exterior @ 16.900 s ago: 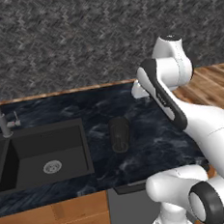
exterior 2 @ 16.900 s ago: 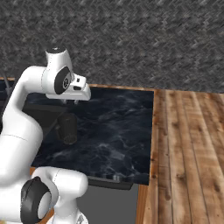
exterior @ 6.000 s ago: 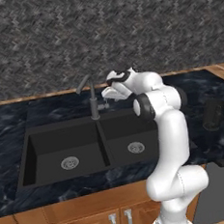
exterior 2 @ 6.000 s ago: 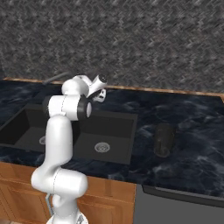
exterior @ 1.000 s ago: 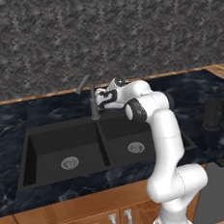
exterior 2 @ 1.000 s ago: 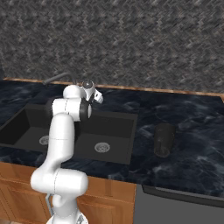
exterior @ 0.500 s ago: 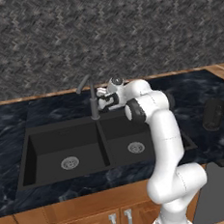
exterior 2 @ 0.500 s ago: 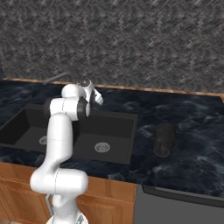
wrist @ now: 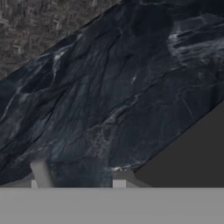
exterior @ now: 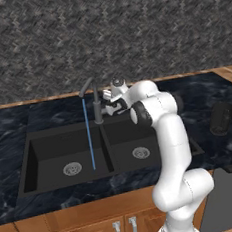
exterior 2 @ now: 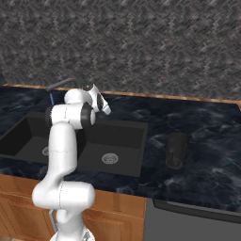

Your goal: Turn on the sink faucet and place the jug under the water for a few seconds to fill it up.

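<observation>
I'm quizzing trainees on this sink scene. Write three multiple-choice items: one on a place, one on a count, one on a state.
1. Where does the jug stand?
A. in the left basin
B. on the counter to the right of the sink
C. in the gripper

2. How many drains show in the sink?
A. one
B. two
C. three

3. What is the faucet doing?
A. running
B. dry
C. lying broken

Answers: 1 B, the jug stands alone on the counter. 2 B, each basin has one. 3 A, blue water falls from the spout into the left basin.
</observation>
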